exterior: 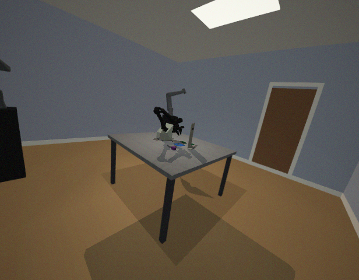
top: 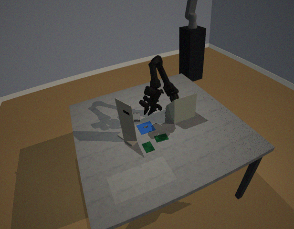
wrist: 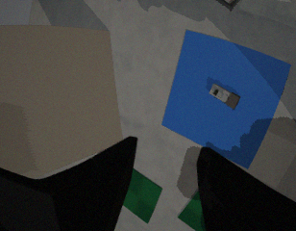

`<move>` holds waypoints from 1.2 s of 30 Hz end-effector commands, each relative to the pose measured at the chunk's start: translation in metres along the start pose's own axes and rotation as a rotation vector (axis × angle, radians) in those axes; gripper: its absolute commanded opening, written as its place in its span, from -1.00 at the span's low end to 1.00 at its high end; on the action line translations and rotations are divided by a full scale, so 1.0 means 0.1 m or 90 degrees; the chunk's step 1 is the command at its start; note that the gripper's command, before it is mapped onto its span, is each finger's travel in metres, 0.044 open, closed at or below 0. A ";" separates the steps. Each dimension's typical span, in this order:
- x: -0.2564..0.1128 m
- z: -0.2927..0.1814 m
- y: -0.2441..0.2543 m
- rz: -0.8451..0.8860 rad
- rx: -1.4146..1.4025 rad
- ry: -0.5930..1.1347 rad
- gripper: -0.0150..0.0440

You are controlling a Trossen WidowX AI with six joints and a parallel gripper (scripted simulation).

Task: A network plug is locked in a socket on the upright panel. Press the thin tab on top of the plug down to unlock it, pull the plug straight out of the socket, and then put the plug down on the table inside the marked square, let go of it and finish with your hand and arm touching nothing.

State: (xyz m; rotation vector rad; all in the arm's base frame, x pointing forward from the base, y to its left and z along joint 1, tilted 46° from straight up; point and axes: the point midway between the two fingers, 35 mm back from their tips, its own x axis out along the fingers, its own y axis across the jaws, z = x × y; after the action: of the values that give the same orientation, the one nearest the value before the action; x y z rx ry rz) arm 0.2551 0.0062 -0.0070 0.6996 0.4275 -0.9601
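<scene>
The network plug (top: 145,126) (wrist: 225,95), a small grey and brown piece, lies on the blue marked square (top: 142,130) (exterior: 179,144) (wrist: 186,96), inside its edges. My gripper (top: 146,114) (exterior: 179,133) (wrist: 168,150) is partly open and empty. It is above the table, clear of the plug, with bare space between the fingertips. The upright panel (top: 127,123) (exterior: 191,137) stands beside the square. Its dark socket opening (top: 126,112) has no plug visible in it. The tab on the plug is too small to make out clearly.
Two green patches (top: 161,137) (top: 148,146) lie near the blue square. A small pale-framed object (top: 136,116) stands behind the panel, and a purple object (exterior: 173,147) is near the square. A pale upright block (top: 185,108) (exterior: 164,136) stands close to the arm.
</scene>
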 end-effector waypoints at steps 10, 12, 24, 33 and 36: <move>-0.33 -0.02 0.29 0.003 0.009 0.001 0.04; -0.39 -0.02 0.32 0.003 0.009 0.001 0.04; -0.78 0.04 0.51 0.008 0.010 -0.005 0.04; -0.83 0.05 0.53 0.009 0.010 -0.006 0.39; -0.83 0.05 0.53 0.009 0.010 -0.006 0.66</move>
State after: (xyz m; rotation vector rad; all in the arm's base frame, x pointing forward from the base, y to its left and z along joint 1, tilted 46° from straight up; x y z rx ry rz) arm 0.2575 0.0717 0.0640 0.7063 0.4135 -0.9534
